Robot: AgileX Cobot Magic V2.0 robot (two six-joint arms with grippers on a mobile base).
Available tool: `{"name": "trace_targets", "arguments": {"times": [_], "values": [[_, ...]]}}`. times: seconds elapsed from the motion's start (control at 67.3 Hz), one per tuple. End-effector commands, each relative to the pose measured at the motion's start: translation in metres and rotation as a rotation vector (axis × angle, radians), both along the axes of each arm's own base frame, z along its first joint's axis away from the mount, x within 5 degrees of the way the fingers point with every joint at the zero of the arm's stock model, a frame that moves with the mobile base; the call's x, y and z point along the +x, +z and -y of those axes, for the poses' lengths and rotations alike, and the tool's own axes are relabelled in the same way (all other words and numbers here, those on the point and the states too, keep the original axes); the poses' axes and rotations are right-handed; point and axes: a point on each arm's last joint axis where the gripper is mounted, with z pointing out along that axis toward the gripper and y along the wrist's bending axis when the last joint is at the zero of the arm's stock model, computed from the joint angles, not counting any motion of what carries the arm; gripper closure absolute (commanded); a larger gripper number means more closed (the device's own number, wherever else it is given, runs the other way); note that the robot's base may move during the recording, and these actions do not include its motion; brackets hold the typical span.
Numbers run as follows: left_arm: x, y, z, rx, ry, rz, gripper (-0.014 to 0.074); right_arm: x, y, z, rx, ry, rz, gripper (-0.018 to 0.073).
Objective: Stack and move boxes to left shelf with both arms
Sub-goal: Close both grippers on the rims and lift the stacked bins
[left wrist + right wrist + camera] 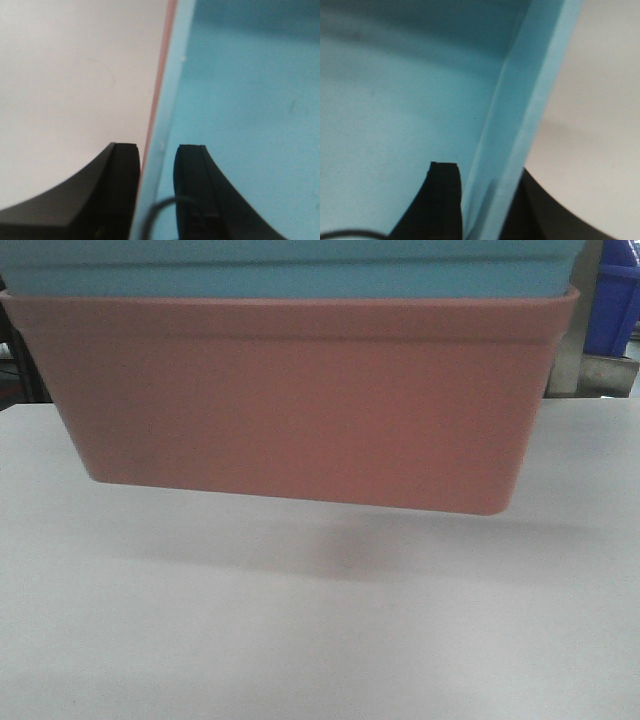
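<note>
The two boxes hang nested above the white table. The salmon pink box [300, 400] fills the front view, with the light turquoise box [300, 270] sitting inside it and showing above its rim. My left gripper [156, 150] is shut on the stack's left wall: one finger is outside by the pink edge [161, 85], the other inside the turquoise box [240, 100]. At the opposite side my right gripper [485, 175] is shut on the right wall of the turquoise box [410, 100], one finger inside, one outside. The left shelf is out of view.
The white tabletop [320, 630] lies under the stack, carrying its shadow. A dark blue crate [615, 305] and a grey metal post [575, 350] stand at the back right. Dark framework shows at the far left edge.
</note>
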Motion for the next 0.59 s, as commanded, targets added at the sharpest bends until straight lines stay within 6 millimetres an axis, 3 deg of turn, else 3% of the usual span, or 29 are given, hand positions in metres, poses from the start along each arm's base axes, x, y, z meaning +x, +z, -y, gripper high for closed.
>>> {"name": "trace_targets", "arguments": {"times": [0.0, 0.238, 0.58], "values": [[-0.026, 0.042, 0.017, -0.152, -0.08, 0.135, 0.0599, -0.002, 0.028, -0.011, 0.061, 0.022, 0.206, 0.0504], [-0.037, 0.045, 0.037, -0.19, -0.086, 0.193, 0.0599, -0.014, 0.029, -0.038, 0.092, 0.045, 0.245, 0.0504], [-0.034, 0.032, 0.047, -0.182, -0.093, 0.159, 0.0599, -0.029, 0.031, -0.061, 0.13, 0.118, 0.258, 0.0504]]}}
